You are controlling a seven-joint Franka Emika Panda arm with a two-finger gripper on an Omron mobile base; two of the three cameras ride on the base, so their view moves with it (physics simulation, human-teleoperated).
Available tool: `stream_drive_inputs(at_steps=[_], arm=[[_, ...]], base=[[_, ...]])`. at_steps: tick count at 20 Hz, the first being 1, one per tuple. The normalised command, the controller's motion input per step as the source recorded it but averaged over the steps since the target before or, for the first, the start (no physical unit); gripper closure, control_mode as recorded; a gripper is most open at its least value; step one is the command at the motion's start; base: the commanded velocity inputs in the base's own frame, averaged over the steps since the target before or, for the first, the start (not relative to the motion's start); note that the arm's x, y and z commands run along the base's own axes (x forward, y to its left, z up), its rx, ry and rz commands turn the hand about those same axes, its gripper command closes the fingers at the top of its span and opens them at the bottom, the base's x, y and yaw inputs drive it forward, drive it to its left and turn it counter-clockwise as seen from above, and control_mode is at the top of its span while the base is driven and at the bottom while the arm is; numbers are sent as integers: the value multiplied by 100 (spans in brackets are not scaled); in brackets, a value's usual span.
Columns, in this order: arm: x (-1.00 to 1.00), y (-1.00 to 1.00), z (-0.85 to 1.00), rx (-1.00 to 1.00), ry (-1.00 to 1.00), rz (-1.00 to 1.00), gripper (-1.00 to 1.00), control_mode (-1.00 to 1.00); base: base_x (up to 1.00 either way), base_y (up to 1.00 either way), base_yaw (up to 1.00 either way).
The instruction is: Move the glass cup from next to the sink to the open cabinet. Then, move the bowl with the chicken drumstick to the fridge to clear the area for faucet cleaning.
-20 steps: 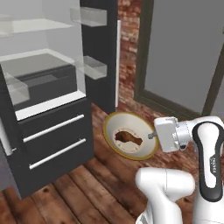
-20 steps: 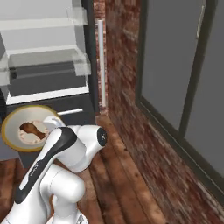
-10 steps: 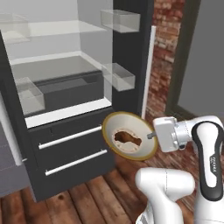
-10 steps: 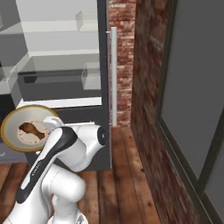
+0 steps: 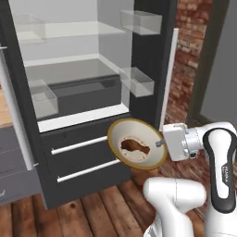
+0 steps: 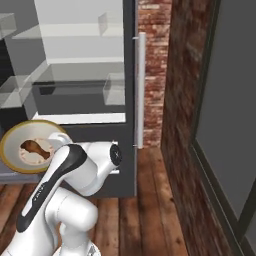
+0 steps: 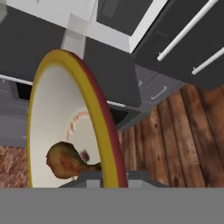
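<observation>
The bowl (image 5: 139, 143) with the drumstick (image 5: 134, 146) is held by its rim, clamped in the gripper (image 5: 159, 144), in front of the open fridge (image 5: 83, 97), above its drawers (image 5: 85, 157).

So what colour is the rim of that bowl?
Golden yellow, on the bowl with its cream centre; clearest in the hand view.

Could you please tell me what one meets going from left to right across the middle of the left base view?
Fridge door's silver handle → fridge drawer fronts → bowl with the chicken drumstick → hand → white arm.
</observation>
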Motion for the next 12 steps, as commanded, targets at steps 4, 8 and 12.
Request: stream_drive_inputs(at_steps=[4,8,12], arm=[[0,0,0,0,0,0,100,100],[0,0,0,0,0,0,100,100],[0,0,0,0,0,0,100,100]], base=[[45,-1,29],[21,-4,17],[86,0,-1]])
